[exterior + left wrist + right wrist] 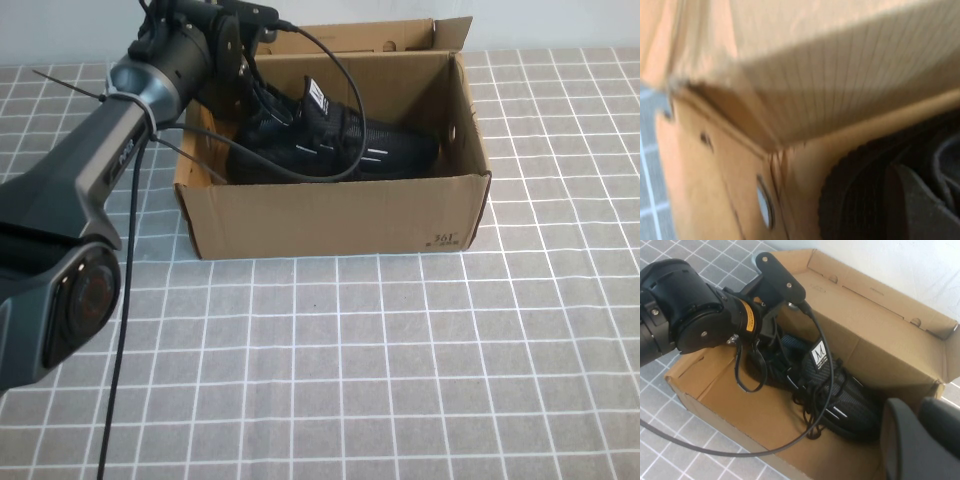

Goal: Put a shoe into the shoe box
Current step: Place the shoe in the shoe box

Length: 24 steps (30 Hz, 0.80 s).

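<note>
Cardboard fills the far middle of the surface (400, 360) in the high view: the shoe box (330, 215) is seen open at the top, with small dark print at its lower front right corner. The shoe (330, 145) is laid inside the box on its floor, heel toward the box's left end, toe toward the right end, with the white-marked tongue tab turned up. The left arm is reached in from the near left corner of the surface, and the left claw (262, 100) is lowered into the left end of the box at the heel of the shoe; it is closed, but whether on a thin part of the shoe cannot be told. A black cable (330, 75) is looped from the wrist over the shoe.

From the left wrist view, the inner cardboard wall (805, 75) of the box is seen close up, and the dark ribbed edge of the shoe (855, 195) is seen beside it.

From the right wrist view, the box (880, 335) and the shoe (830, 390) are seen from above, with the left claw (771, 340) down at the heel. The right claw (920, 435) is held above the box's corner near the toe, apart from the shoe; its opening is narrow.
</note>
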Each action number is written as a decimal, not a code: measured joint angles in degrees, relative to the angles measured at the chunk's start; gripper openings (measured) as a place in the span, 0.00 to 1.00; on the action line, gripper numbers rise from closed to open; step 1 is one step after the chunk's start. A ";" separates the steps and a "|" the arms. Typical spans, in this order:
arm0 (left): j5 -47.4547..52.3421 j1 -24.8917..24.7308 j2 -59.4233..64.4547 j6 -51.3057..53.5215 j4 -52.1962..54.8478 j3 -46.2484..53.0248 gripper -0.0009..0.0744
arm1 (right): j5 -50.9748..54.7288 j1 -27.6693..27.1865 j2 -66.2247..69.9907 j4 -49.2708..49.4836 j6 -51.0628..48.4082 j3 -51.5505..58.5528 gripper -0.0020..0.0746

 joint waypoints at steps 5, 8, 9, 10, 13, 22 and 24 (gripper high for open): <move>-2.55 0.00 0.03 1.48 -0.47 0.00 0.03 | 0.00 0.00 0.00 0.00 0.00 0.00 0.09; -3.33 0.00 0.03 2.59 -0.73 0.00 0.03 | 0.00 0.00 0.09 0.00 0.00 0.00 0.09; -3.78 0.00 0.03 3.02 -0.73 0.00 0.03 | 0.00 0.00 0.21 0.00 0.00 0.00 0.09; -4.13 0.00 0.03 3.50 -0.73 0.00 0.03 | 0.00 0.00 0.36 0.00 0.00 0.00 0.09; -5.61 0.00 0.03 5.42 -0.73 0.00 0.03 | 0.00 0.00 0.93 0.00 0.00 0.00 0.09; -8.58 0.00 1.09 6.40 -0.83 0.00 0.03 | 0.00 0.00 1.75 0.00 -1.25 0.00 0.09; -8.70 0.00 1.48 6.49 -0.83 0.00 0.03 | 0.00 0.00 1.75 0.00 -1.39 0.00 0.09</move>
